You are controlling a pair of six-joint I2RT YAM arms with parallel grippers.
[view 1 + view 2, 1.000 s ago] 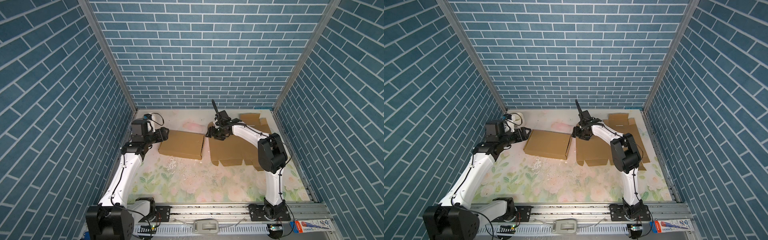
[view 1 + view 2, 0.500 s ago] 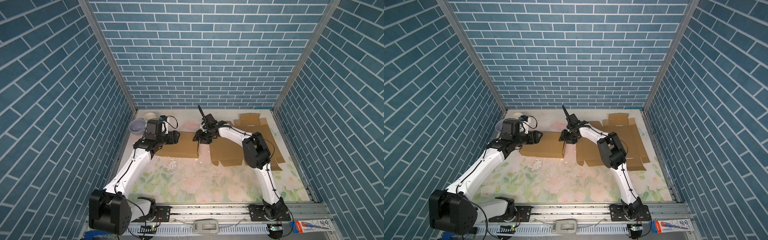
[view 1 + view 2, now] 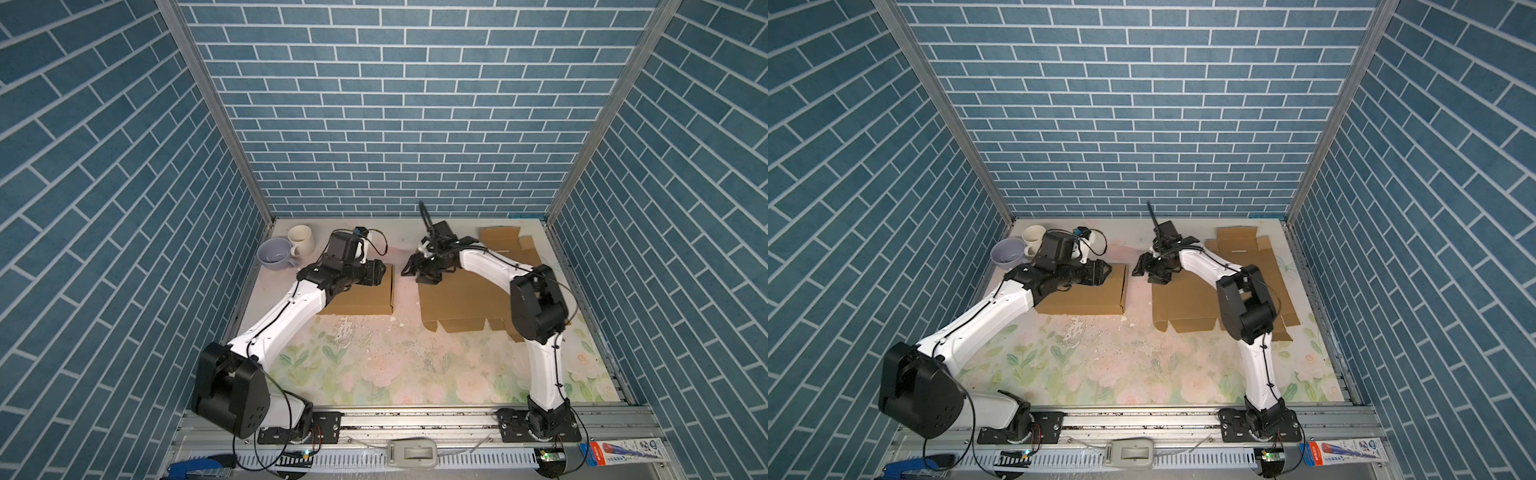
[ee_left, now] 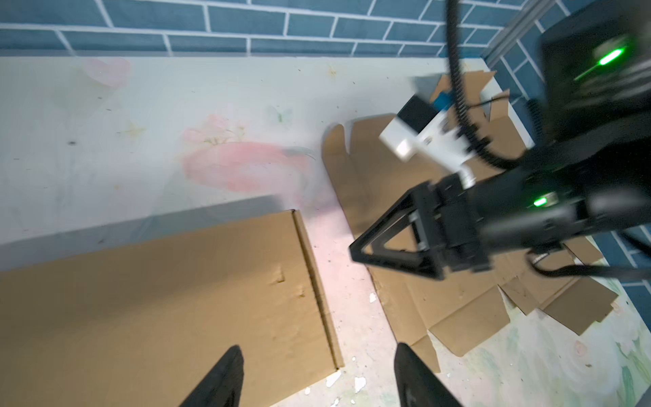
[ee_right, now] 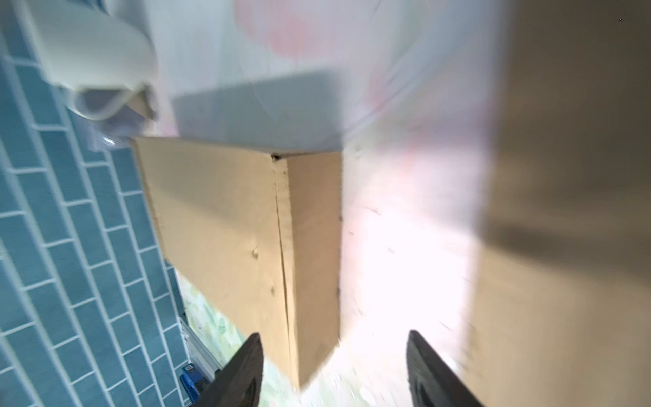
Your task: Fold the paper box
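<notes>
The paper box (image 3: 361,297) (image 3: 1088,297) lies folded and shut, a flat brown carton left of the middle. My left gripper (image 3: 377,272) (image 3: 1102,272) hovers open over its far right corner. In the left wrist view the left gripper (image 4: 317,354) straddles the right edge of the box (image 4: 158,299) and holds nothing. My right gripper (image 3: 409,270) (image 3: 1140,268) (image 4: 355,250) is open over the bare strip between the box and the flat cardboard (image 3: 461,299). In the blurred right wrist view the right gripper (image 5: 334,340) is empty and faces the box (image 5: 218,225).
Unfolded cardboard sheets (image 3: 1187,299) (image 4: 440,299) cover the right side up to the far wall. A lavender cup (image 3: 274,253) and a white mug (image 3: 300,240) stand at the far left corner. White scraps (image 3: 345,328) litter the mat in front of the box.
My left gripper has moved right, from beside the box's left end to over its right part. The right gripper swung left toward the box, then back a little. The box shifted slightly left.
</notes>
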